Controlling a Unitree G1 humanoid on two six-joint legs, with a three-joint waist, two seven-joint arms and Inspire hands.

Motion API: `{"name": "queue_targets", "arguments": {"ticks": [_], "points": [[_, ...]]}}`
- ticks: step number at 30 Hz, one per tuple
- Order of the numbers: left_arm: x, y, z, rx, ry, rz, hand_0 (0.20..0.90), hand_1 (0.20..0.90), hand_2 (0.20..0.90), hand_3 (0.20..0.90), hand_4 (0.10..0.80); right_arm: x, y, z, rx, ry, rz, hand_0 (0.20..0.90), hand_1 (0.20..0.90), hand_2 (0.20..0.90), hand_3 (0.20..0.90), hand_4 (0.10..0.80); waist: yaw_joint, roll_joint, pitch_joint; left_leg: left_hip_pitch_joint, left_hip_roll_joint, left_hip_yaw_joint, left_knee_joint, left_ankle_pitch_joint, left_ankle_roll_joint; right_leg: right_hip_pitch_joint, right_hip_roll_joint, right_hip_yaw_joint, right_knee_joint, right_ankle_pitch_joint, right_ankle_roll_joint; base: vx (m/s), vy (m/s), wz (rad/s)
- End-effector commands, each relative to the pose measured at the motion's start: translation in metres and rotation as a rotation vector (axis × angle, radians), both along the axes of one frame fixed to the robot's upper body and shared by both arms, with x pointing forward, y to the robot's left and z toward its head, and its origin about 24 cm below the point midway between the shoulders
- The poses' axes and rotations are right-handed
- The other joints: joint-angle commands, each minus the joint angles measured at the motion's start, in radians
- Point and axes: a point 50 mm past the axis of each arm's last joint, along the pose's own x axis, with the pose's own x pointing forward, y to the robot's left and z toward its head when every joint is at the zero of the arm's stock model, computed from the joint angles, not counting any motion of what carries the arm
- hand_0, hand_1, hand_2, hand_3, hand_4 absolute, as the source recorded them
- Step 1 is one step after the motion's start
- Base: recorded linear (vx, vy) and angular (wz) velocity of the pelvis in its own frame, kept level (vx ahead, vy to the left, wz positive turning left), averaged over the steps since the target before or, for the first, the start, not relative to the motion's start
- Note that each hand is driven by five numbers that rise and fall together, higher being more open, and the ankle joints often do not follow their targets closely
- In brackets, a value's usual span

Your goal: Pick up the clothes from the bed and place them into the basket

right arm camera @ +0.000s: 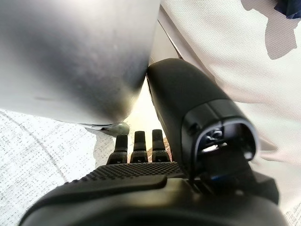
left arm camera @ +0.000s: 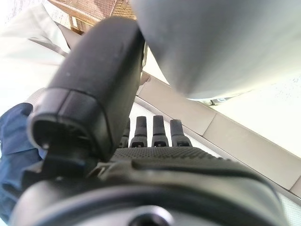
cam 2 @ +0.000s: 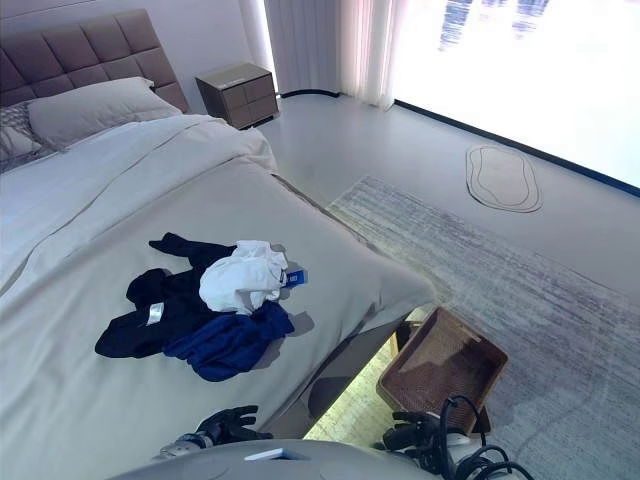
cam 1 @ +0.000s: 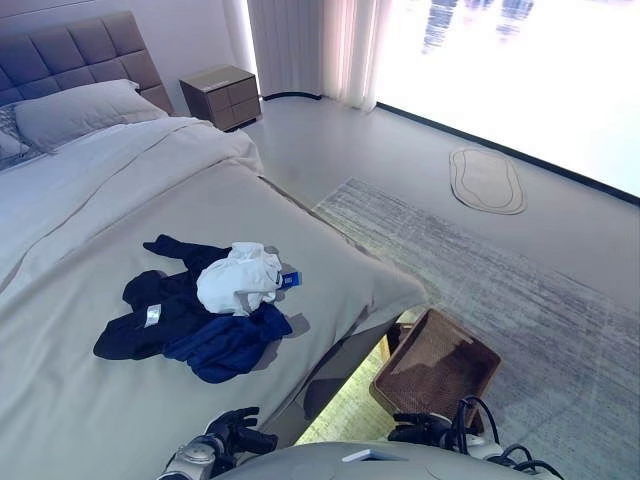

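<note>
A pile of clothes lies on the beige bed near its foot edge: a white garment on top, a black garment to its left and a blue garment in front. The brown wicker basket rests on a low wooden stand beside the bed's foot corner, with nothing in it. My left hand hangs low near the bed edge, short of the clothes, fingers relaxed and empty. My right hand hangs low just in front of the basket, fingers straight and empty.
A grey rug covers the floor under the basket. A small oval mat lies by the bright window. A nightstand stands by the headboard, with pillows at the bed's head and curtains behind.
</note>
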Motion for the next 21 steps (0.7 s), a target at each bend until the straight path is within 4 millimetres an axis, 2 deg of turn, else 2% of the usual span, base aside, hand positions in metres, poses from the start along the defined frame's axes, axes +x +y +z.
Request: {"name": "queue_targets", "arguments": {"ticks": [1, 7, 11, 21], "points": [[0.015, -0.003, 0.002, -0.004, -0.016, -0.041, 0.900, 0.900, 0.900, 0.900, 0.800, -0.014, 0.006, -0.004, -0.005, 0.080, 0.087, 0.900, 0.900, 0.900, 0.900, 0.800, 0.012, -0.032, 0.049, 0.017, -0.070, -0.025, 0.006, -0.073, 0.059, 0.021, -0.014, -0.003, 0.054, -0.035, 0.020, 0.000, 0.000, 0.00], [0.017, -0.003, 0.002, 0.005, -0.023, -0.048, 0.900, 0.900, 0.900, 0.900, 0.800, -0.014, 0.004, -0.004, -0.026, 0.078, 0.071, 0.900, 0.900, 0.900, 0.900, 0.800, 0.014, -0.030, 0.053, 0.013, -0.070, -0.027, 0.009, -0.072, 0.060, 0.019, -0.015, -0.006, 0.060, -0.038, 0.018, 0.000, 0.000, 0.00], [0.013, -0.004, 0.001, 0.021, -0.006, -0.062, 0.900, 0.900, 0.900, 0.900, 0.800, -0.014, -0.001, -0.004, -0.070, 0.063, -0.083, 0.900, 0.900, 0.900, 0.900, 0.800, 0.013, -0.027, 0.055, 0.014, -0.070, -0.029, 0.012, -0.073, 0.063, 0.017, -0.014, -0.005, 0.070, -0.044, 0.017, 0.000, 0.000, 0.00], [0.004, -0.003, -0.001, 0.025, 0.018, -0.040, 0.900, 0.900, 0.900, 0.900, 0.800, -0.015, -0.006, -0.004, -0.121, 0.021, -0.207, 0.900, 0.900, 0.900, 0.900, 0.800, 0.011, -0.024, 0.052, 0.017, -0.070, -0.030, 0.010, -0.076, 0.063, 0.020, -0.013, -0.004, 0.072, -0.049, 0.016, 0.006, 0.001, 0.00]]}}
